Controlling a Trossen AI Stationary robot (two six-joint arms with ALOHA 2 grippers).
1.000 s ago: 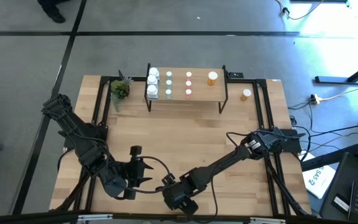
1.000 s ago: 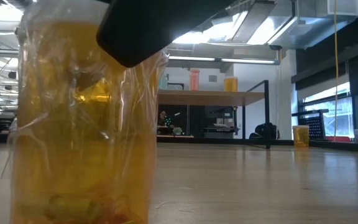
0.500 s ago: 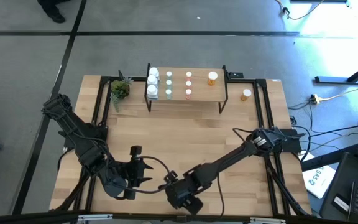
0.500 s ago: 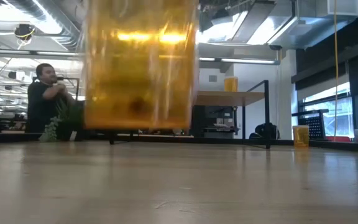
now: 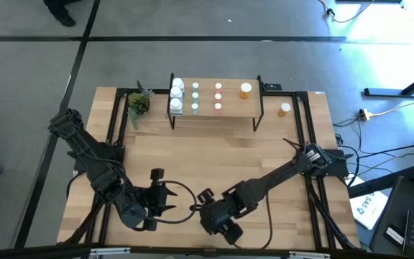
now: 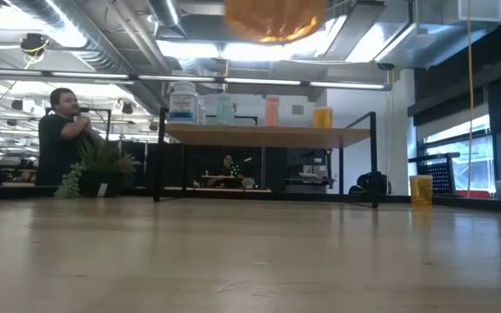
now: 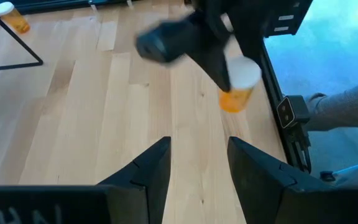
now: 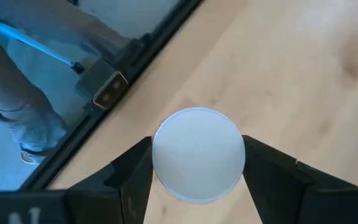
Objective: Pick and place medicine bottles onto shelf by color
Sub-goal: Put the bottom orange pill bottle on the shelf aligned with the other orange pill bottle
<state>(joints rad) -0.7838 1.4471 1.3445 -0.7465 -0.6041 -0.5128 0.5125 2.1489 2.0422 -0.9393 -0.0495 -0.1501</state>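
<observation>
The left gripper (image 5: 165, 200) hovers high over the near part of the table (image 5: 214, 151), its fingers (image 7: 148, 168) parted and empty. Just to its right, the right gripper (image 5: 218, 219) is clamped on an orange bottle (image 7: 236, 93), which hangs clear of the wood, upright, its long axis vertical and its white cap (image 8: 197, 154) facing the wrist between the two fingers (image 8: 132, 168). Far across the table, the shelf (image 5: 230, 108) carries bottles standing upright, white ones to the left, then green, pink and one orange; another orange bottle (image 5: 284, 109) stands on the table just right of it.

Two black jointed arms; thin black cable loop at left arm (image 5: 95, 169); dark wedge fingers (image 7: 148, 171).
</observation>
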